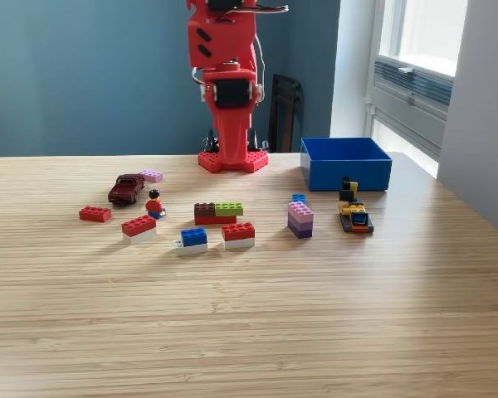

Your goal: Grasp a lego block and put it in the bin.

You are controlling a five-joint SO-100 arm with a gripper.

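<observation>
Arm: the red plastic robot arm (229,91) stands folded upright at the far edge of the light wooden table (249,315), at 12 o'clock from the cluster of bricks; its square red base (232,161) rests on the wood.
Gripper: the top of the arm runs out of the picture, so the gripper is not seen and I cannot tell whether it is open or closed.
Bin: the open-topped rectangular blue plastic bin (345,162) sits on the table at 3 o'clock from the arm's base, near it but apart; what it holds cannot be seen.
Centre bricks: a brown and green brick on a red layer (217,213) lies at mid-table; a red brick on a white one (238,235) is at its 5 o'clock, a blue brick on a white one (191,240) at its 7 o'clock.
Left group: at 9 o'clock from the centre bricks are a small toy figure with a red torso (154,204), a red-on-white brick (139,228), a flat red brick (95,214), a dark red toy car (126,188) and a pale purple brick (152,176).
Right group: a pink and purple brick stack (300,220) stands at 3 o'clock from the centre, a small blue brick (299,199) just behind it; a small yellow, black and blue brick vehicle (353,213) sits at 6 o'clock from the bin.
</observation>
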